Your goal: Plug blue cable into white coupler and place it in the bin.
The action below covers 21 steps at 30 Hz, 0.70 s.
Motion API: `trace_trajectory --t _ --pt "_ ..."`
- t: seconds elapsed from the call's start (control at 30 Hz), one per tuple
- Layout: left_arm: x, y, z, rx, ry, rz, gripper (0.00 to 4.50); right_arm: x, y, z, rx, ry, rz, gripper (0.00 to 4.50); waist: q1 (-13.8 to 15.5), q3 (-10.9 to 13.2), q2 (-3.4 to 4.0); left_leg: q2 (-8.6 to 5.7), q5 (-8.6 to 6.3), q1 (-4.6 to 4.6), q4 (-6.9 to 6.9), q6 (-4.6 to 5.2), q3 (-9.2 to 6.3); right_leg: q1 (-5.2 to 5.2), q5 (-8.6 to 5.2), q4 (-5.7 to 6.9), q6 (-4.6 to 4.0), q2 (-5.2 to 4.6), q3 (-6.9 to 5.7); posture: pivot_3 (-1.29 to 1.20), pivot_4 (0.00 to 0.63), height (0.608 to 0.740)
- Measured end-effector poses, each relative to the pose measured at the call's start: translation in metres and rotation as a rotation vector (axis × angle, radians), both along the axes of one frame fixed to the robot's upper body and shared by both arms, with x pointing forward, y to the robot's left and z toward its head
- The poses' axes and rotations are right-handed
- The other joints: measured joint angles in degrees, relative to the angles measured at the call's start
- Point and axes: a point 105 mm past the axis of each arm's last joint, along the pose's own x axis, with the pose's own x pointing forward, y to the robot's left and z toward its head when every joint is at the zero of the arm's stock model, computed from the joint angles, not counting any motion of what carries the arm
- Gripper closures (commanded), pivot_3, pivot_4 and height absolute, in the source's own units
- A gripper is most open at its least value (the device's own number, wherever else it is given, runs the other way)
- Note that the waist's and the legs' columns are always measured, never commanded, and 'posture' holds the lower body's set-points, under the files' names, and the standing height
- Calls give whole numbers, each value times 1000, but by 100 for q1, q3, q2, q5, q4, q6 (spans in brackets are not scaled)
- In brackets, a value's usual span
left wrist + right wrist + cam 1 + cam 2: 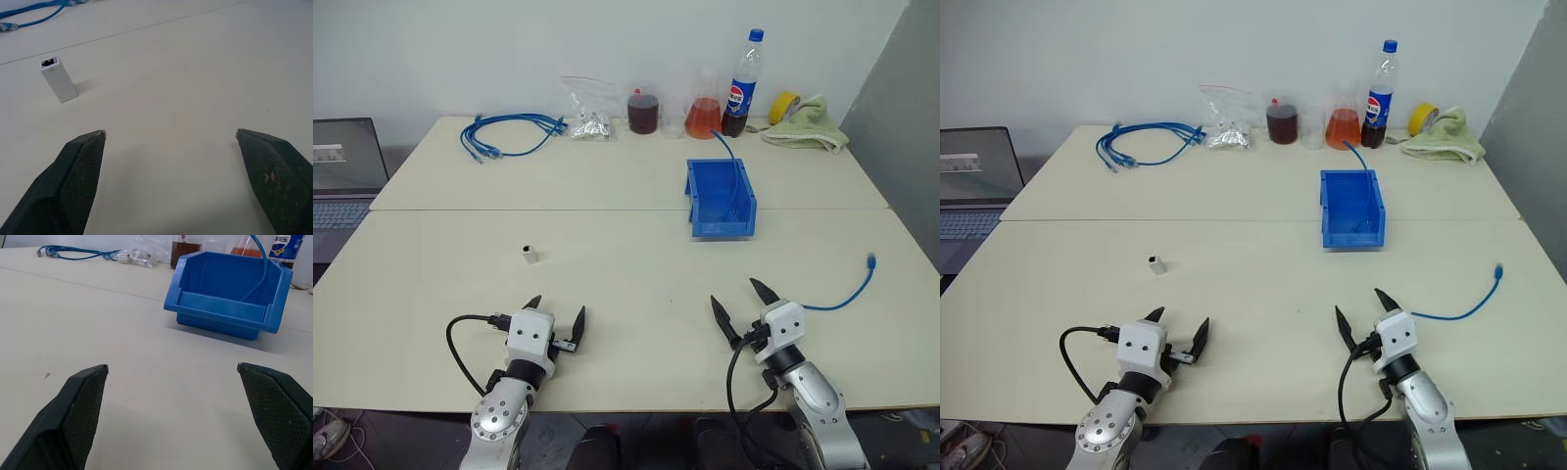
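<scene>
The matte cream surface (607,186) is made of two slabs meeting at one straight seam. One white coupler (530,254), a small smooth plastic block with a dark socket at its top end, stands upright at about 12 o'clock from the left gripper (557,313), apart from it. One thin blue cable (847,297) curves at 3 o'clock of the right gripper (740,301), plug end lying free on the surface. One bin (719,199), glossy blue plastic, rectangular with a lower front lip, sits at 12 o'clock of the right gripper with another blue lead hanging into it. Both pairs of textured black fingers are spread wide, holding nothing. Along the far edge: one coiled cable bundle (509,131), one clear bag (585,108), one flask (703,115), one cola bottle (743,85).
</scene>
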Motion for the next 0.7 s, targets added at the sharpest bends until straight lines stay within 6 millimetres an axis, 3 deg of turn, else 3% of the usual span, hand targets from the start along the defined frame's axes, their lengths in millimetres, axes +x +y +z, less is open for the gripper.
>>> trace_trajectory --t 0.7 --pt "-1 -4 5 18 -19 -67 42 2 2 -7 3 24 6 0 0 0 0 0 0 0 0 0 0 0 0 0 0 0 0 0 150 740"
